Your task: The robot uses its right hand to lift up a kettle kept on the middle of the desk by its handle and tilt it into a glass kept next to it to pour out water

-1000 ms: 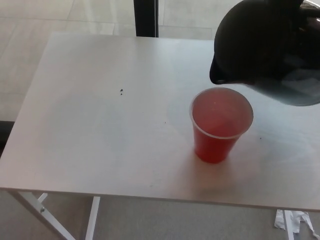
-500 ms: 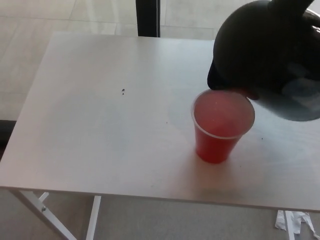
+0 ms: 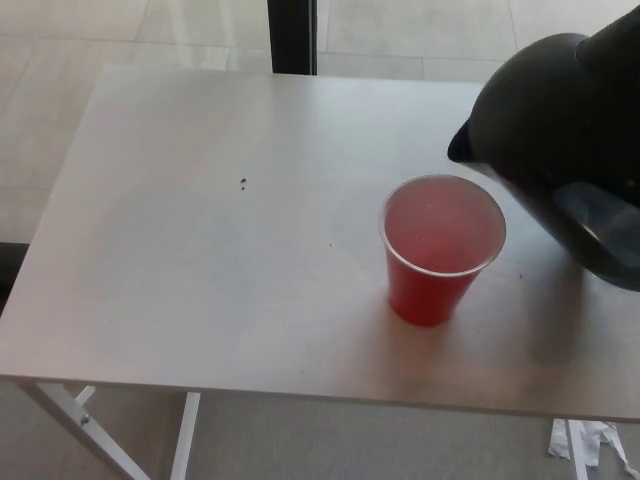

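Observation:
A translucent red plastic cup (image 3: 442, 250) stands upright on the white desk (image 3: 200, 260), right of centre. The black kettle (image 3: 560, 150) hangs tilted above the desk's right side, partly cut off by the picture's right edge. Its spout (image 3: 461, 147) points left and sits up and to the right of the cup's rim, not over it. A dark shape at the top right corner is my right hand (image 3: 615, 40) on the kettle's handle; it blends with the black kettle, and its fingers cannot be made out. My left hand does not show.
A small dark speck (image 3: 243, 183) lies on the desk left of the cup. A black post (image 3: 293, 35) stands behind the desk's far edge. White desk legs (image 3: 185, 435) and crumpled paper (image 3: 590, 442) show on the floor below.
The kettle has drawn back to the right and tipped back; its spout, over the cup's rim half a second ago, is now clear of it. The cup has not moved.

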Motion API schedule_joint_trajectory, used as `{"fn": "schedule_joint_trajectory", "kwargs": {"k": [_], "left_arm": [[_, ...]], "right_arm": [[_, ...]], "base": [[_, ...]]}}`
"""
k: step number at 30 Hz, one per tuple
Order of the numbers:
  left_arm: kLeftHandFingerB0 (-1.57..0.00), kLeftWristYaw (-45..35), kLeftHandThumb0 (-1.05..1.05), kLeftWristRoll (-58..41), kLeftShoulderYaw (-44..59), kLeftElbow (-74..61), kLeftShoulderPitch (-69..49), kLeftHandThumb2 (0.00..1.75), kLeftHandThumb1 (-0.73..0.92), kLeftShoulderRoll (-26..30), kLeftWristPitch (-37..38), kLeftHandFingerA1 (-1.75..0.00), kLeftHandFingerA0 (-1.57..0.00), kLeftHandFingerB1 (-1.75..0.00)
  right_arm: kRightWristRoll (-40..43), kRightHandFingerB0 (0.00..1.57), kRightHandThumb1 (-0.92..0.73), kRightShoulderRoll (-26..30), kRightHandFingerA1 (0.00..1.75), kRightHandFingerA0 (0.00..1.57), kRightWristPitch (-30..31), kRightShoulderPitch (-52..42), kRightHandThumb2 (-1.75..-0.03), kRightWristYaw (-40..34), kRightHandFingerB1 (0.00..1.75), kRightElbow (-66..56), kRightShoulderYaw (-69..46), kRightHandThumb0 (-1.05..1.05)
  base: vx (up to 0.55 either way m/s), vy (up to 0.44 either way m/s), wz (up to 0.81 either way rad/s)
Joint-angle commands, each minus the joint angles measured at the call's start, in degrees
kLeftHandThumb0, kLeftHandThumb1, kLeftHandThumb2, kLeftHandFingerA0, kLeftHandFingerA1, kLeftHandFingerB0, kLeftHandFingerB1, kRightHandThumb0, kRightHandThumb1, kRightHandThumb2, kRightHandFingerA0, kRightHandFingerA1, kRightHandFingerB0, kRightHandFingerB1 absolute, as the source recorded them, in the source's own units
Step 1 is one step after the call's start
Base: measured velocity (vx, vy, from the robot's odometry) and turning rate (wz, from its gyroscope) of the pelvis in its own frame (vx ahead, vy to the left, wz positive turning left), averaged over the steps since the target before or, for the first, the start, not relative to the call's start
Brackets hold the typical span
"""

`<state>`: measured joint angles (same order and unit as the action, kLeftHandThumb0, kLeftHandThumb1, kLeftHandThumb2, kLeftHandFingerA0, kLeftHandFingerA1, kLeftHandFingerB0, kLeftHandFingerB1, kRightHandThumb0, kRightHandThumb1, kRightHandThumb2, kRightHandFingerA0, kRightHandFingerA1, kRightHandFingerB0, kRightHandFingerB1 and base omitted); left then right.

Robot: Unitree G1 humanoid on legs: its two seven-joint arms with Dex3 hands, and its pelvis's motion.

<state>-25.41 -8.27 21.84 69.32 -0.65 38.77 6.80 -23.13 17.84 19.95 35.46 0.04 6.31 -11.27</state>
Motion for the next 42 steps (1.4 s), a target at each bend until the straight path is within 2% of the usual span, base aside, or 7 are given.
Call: {"fn": "schedule_joint_trajectory", "kwargs": {"k": [1, 9, 10, 15, 29, 30, 42], "left_arm": [[-0.38, 0.62, -0.79, -0.21, 0.28, 0.41, -0.61, 1.04, 0.65, 0.71, 2.00, -0.63, -0.58, -0.56], [-0.39, 0.33, -0.77, -0.61, 0.48, 0.54, -0.35, 1.04, 0.66, 0.82, -0.11, -0.61, -0.56, -0.55], [-0.43, 0.28, -0.77, -0.61, 0.48, 0.50, -0.45, 0.65, 0.83, 0.78, 0.06, -0.50, -0.62, -0.42], [-0.39, -0.04, -0.79, -0.81, 0.59, 0.61, -0.20, 1.05, 0.67, 0.76, -0.53, -0.63, -0.60, -0.55], [-0.42, 0.31, -0.81, -1.19, 1.45, 0.78, -0.82, 0.65, 0.84, 0.04, -0.83, -0.47, -0.59, -0.40], [-0.37, 0.63, -0.79, -1.14, 1.51, 0.71, -0.95, 1.06, 0.66, -0.08, -0.59, -0.60, -0.55, -0.54], [-0.35, 0.72, -0.81, 0.07, 0.63, 0.30, -2.12, 1.07, 0.70, -0.05, 1.14, -0.60, -0.55, -0.53]], "right_arm": [[5.56, 0.74, -0.56, -2.15, 1.75, 0.85, 0.98, -1.27, -0.84, -4.27, 1.47, -0.57, -5.02, -0.18], [11.83, 0.82, -0.48, -8.17, 1.75, 0.95, 1.98, -0.91, -0.98, -5.42, 1.45, -1.47, -11.83, -0.16], [11.81, 0.82, -0.48, -8.22, 1.75, 0.96, 2.27, -0.90, -0.98, -5.66, 1.47, -1.34, -12.01, -0.15], [15.72, 1.10, -0.36, -9.85, 1.46, 1.29, -1.92, -2.80, -1.21, -6.50, 1.32, 0.05, -14.95, -0.16], [22.27, 0.83, -0.31, -12.57, 1.75, 1.00, -5.39, -8.64, -1.31, -9.06, 1.60, 0.25, -17.20, -0.12], [23.22, 0.88, -0.29, -12.92, 1.75, 1.04, -6.96, -10.27, -1.35, -8.51, 1.54, 0.79, -17.80, -0.13], [25.00, 1.04, -0.38, -12.36, 1.51, 1.33, -8.05, -20.31, -1.23, -7.14, 1.31, -0.25, -16.32, -0.17]], "base": [[0.00, 0.000, 0.00], [0.00, 0.000, 0.00], [0.00, 0.000, 0.00], [0.00, 0.000, 0.00], [0.00, 0.000, 0.00], [0.00, 0.000, 0.00], [0.00, 0.000, 0.00]]}}
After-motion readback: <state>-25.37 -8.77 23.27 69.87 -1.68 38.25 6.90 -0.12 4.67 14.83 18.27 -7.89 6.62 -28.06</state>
